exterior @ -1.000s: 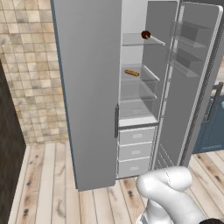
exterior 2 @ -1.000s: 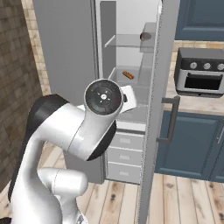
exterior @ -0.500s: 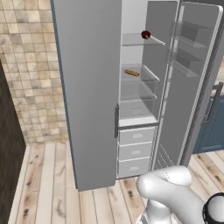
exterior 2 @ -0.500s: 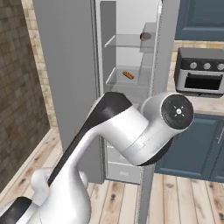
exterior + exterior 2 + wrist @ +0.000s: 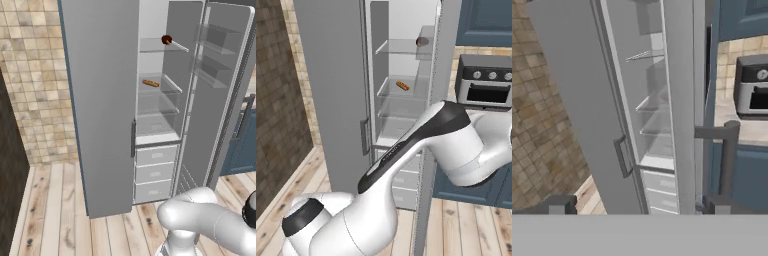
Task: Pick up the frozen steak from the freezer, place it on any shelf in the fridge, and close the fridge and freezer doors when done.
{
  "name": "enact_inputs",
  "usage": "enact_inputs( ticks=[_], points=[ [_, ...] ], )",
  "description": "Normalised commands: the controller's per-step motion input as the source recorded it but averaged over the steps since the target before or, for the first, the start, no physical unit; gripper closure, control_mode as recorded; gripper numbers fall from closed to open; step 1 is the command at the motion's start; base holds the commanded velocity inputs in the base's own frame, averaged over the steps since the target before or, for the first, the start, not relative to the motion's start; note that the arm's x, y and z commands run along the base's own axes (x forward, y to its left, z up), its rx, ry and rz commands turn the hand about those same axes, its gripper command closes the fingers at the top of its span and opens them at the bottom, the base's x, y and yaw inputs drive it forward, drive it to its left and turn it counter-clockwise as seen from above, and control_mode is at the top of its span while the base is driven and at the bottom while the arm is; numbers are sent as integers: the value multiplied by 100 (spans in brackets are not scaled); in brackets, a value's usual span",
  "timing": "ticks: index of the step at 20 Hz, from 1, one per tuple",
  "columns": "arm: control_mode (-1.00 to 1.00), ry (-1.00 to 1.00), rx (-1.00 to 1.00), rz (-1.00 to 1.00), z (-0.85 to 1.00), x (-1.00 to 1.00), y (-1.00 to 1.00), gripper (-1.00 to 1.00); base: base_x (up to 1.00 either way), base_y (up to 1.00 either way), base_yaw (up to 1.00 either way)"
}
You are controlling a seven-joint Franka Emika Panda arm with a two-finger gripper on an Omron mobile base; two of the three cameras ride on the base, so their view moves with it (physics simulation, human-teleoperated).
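The frozen steak (image 5: 166, 39) (image 5: 422, 41), a small dark red-brown lump, lies on the top glass shelf (image 5: 152, 46) (image 5: 396, 47) of the fridge (image 5: 157, 115). The fridge door (image 5: 220, 95) (image 5: 682, 100) stands wide open, edge-on in the right base view (image 5: 437, 75). The freezer door (image 5: 100, 100) (image 5: 331, 75) (image 5: 577, 100) is shut. In the hand view my gripper (image 5: 637, 207) is open and empty, well back from the unit, facing the fridge door's edge. That door's handle (image 5: 728, 155) rises just above the right fingertip.
An orange-brown sausage (image 5: 150, 83) (image 5: 402, 85) lies on the second shelf. Grey drawers (image 5: 155, 172) fill the fridge's bottom. A stove (image 5: 486, 87) (image 5: 752, 90) sits on blue cabinets to the right. A tiled wall (image 5: 30, 75) stands left, over wooden floor.
My arm has swung to the right across the right base view, its elbow now at the right side. The steak, the sausage and both doors have stayed put.
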Motion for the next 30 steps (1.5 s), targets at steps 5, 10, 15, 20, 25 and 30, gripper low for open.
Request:
enact_inputs(
  ticks=[5,10,15,20,25,30],
  points=[
    [-100,0,1,0,0,12,0,-100,0,0,0],
    [-100,0,2,0,-11,40,0,-100,0,0,0],
    [-100,0,10,-6,-16,53,0,-100,0,0,0],
    [-100,0,5,-3,-10,71,-10,-100,0,0,0],
    [-100,0,0,0,-6,76,-16,-100,0,0,0],
    [-100,0,0,0,-12,57,-25,-100,0,0,0]
  ],
)
